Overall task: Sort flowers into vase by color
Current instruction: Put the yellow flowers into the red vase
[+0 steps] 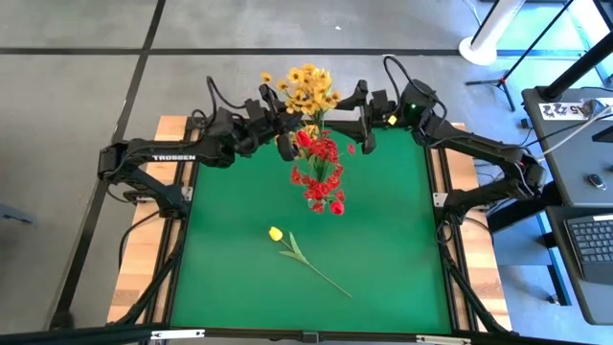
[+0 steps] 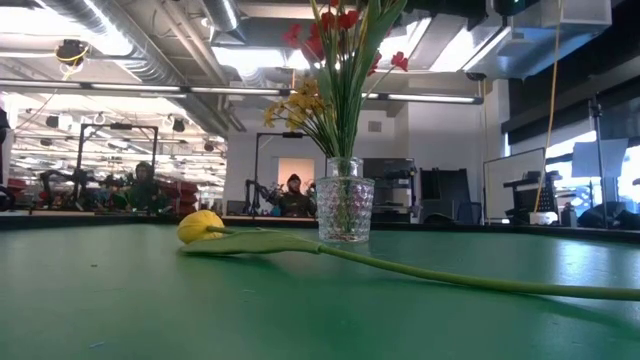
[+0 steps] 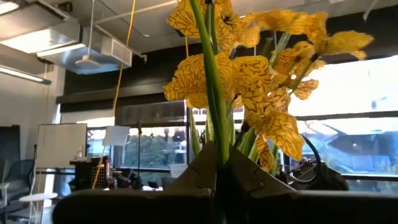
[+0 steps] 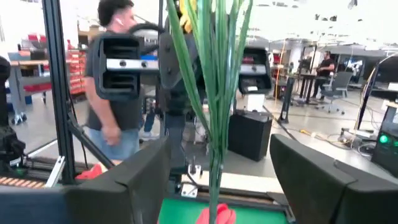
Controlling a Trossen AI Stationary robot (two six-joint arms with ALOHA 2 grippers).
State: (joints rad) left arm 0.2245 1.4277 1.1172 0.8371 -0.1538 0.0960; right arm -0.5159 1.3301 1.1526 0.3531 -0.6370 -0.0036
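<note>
A clear glass vase (image 2: 345, 210) stands far on the green table and holds green stems with red flowers (image 2: 335, 20) and a yellow spray (image 2: 295, 105). From above, yellow sprays (image 1: 305, 88) and red flowers (image 1: 321, 171) show between both arms. One yellow tulip (image 1: 276, 233) lies flat on the mat, its head (image 2: 200, 227) in front of the vase. My left gripper (image 1: 285, 142) is shut on stems below yellow-orange blooms (image 3: 249, 81). My right gripper (image 4: 217, 180) is open, a finger on each side of the green stems (image 4: 214, 106) without touching them. My left gripper pinches the thin green stems (image 3: 217, 146) of a yellow-orange spray between its two fingers (image 3: 255, 180), just below the blooms. The fingers lie across the stems, which stand about upright above them. The stems' lower ends are hidden by the gripper.
The tulip's long stem (image 1: 321, 273) runs toward the table's near right. The green mat (image 1: 230, 287) lies bare around it. Both arms crowd the far edge around the vase. People (image 4: 121, 93) and equipment stand in the room beyond the table.
</note>
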